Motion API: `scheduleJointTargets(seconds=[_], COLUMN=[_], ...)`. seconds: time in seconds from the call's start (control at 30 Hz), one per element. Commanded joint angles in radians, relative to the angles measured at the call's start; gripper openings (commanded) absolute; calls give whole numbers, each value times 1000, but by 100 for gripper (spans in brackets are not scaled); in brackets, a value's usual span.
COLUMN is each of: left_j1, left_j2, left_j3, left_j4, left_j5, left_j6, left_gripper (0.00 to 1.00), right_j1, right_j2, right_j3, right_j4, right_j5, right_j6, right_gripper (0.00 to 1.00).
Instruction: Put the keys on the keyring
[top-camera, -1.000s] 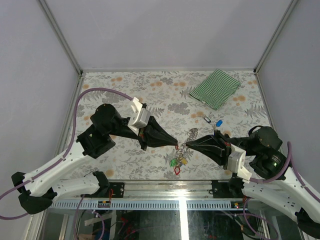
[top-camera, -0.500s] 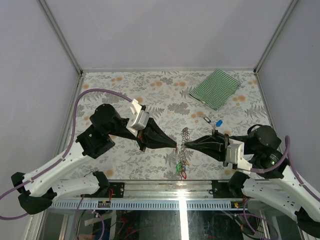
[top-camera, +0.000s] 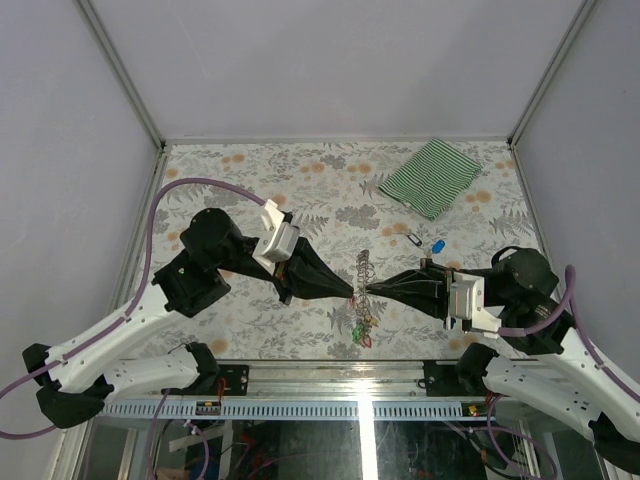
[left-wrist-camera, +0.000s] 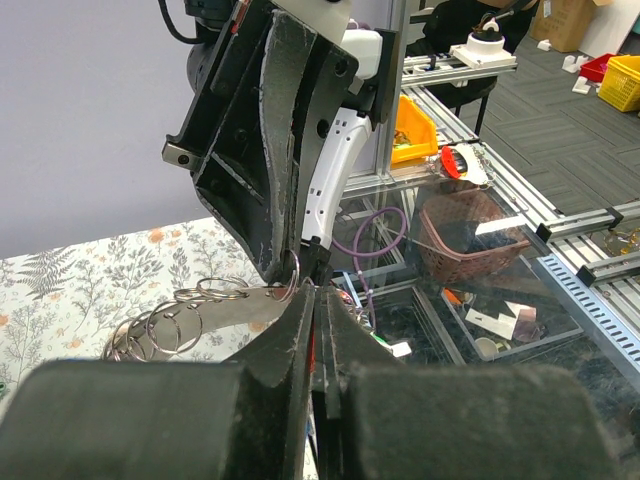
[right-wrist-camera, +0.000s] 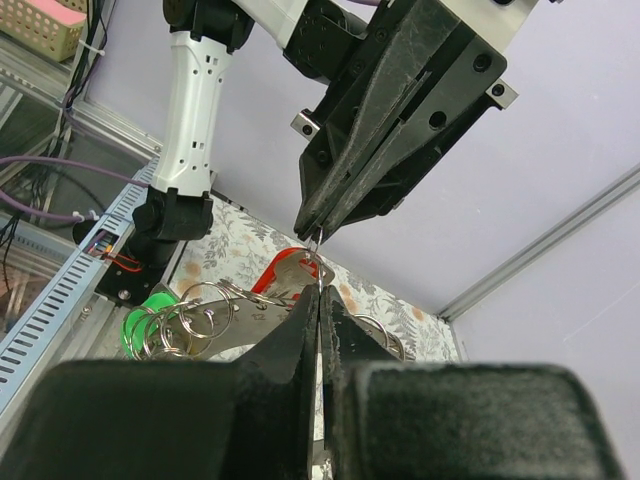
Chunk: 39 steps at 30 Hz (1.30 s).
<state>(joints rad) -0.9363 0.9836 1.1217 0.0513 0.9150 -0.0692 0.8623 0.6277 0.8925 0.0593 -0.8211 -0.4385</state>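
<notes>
Both grippers meet tip to tip near the table's front middle. My left gripper (top-camera: 350, 294) and my right gripper (top-camera: 369, 290) are each shut on a thin ring of the grey keyring (top-camera: 362, 266), which hangs between them as a narrow chain of rings. Keys with green (top-camera: 359, 325) and red (top-camera: 366, 341) tags dangle below. In the left wrist view my shut gripper (left-wrist-camera: 315, 295) grips a ring, with linked rings (left-wrist-camera: 180, 315) to its left. In the right wrist view my shut gripper (right-wrist-camera: 320, 295) pinches a ring wire beside the red-tagged key (right-wrist-camera: 272, 277) and a green tag (right-wrist-camera: 150, 325).
A black-tagged key (top-camera: 414, 238) and a blue-tagged key (top-camera: 438, 246) lie loose on the flowered table (top-camera: 250, 180), just behind the right gripper. The green-striped cloth (top-camera: 432, 176) lies at the back right. Grey walls close the sides and back.
The bunch has drawn into a narrow hanging line between the tips. The right gripper has turned a little; the left has barely shifted.
</notes>
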Motion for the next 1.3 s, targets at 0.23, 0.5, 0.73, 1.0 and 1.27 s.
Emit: scheduleJointTargets(seconds=[0.23, 0.5, 0.73, 1.0, 1.27], left_j1=[-5, -7, -6, -6, -6], left_j2=[-5, -6, -7, -18, -22], left_j3=[16, 16, 15, 13, 12], left_j4=[43, 42, 43, 30, 27], left_j5=[-2, -3, -5, -11, -13], left_j6=[20, 20, 23, 30, 34], left_gripper=[0, 0, 0, 0, 0], right_j1=[1, 1, 0, 0, 1], right_j2=[-8, -9, -13, -14, -12], right_j3=[45, 46, 45, 51, 52], right_j4=[86, 85, 79, 74, 74], right_j5=[4, 4, 8, 7, 8], right_j6=[17, 17, 11, 17, 22], right_gripper=[1, 1, 1, 1, 1])
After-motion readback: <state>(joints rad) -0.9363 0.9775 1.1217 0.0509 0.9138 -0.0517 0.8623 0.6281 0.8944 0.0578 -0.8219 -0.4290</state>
